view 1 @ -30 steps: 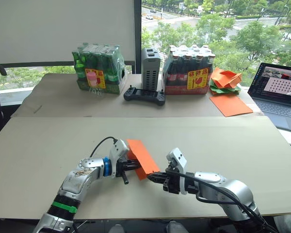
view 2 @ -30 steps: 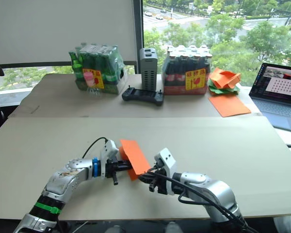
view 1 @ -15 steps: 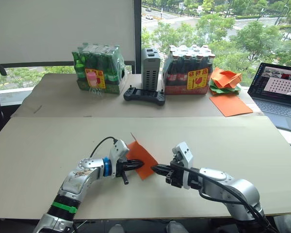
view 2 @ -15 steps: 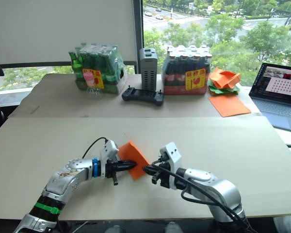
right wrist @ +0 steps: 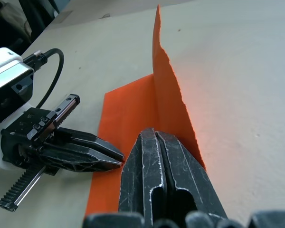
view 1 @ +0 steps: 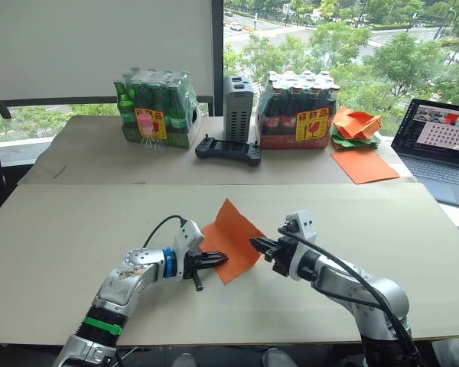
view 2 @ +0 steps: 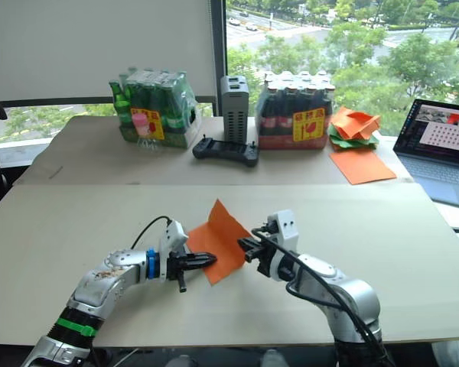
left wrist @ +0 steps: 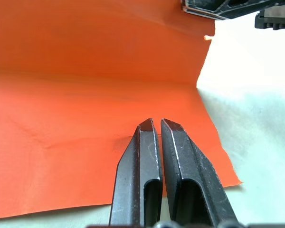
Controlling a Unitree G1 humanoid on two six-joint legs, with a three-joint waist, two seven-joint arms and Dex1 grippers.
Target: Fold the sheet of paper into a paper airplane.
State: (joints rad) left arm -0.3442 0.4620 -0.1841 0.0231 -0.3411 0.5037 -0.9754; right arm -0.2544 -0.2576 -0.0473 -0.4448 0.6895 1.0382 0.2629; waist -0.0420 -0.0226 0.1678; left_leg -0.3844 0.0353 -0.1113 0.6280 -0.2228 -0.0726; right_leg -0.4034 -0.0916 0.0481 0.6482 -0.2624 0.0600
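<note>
Lying on the near bench between the two arms, the sheet of paper has its lower part flat and its far part tipped up along a crease to a raised corner. The left gripper comes in from the robot's left with its black fingers pressed narrow together, tips over the sheet's near left edge. The right gripper meets the sheet's right edge, fingers likewise drawn together; whether either one actually pinches the paper I cannot tell. A heap of crumpled papers sits on the far bench.
</note>
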